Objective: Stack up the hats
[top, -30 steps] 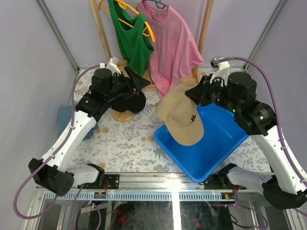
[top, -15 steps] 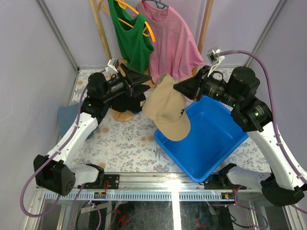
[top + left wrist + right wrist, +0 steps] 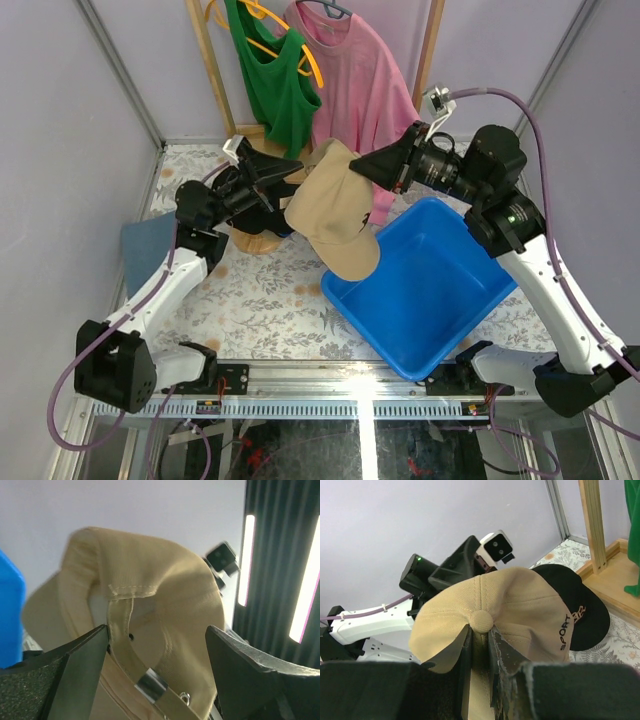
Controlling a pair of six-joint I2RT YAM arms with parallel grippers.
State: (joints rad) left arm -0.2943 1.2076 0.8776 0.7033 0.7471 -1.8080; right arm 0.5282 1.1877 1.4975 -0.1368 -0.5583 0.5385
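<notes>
While my right jaws pinch the soft twill crown of the tan cap just under its round top button, nearly closed on the fabric, the cap hangs in the air between my two arms, above the flower-patterned table and near the blue bin's left corner. Its curved brim droops toward the near side, with dark stitching on the front panel. My left jaws stand wide apart and grip nothing, one on either side of the cap's back strap with its small metal buckle; I cannot tell whether they touch it.

I count two caps: the tan one lettered SPORT and one black cap, seated on the round wooden dome stand at the far left. One smooth plastic bin, one grey-blue cloth at the left edge, and two hanging garments at the far side: a green top and a pink shirt.
</notes>
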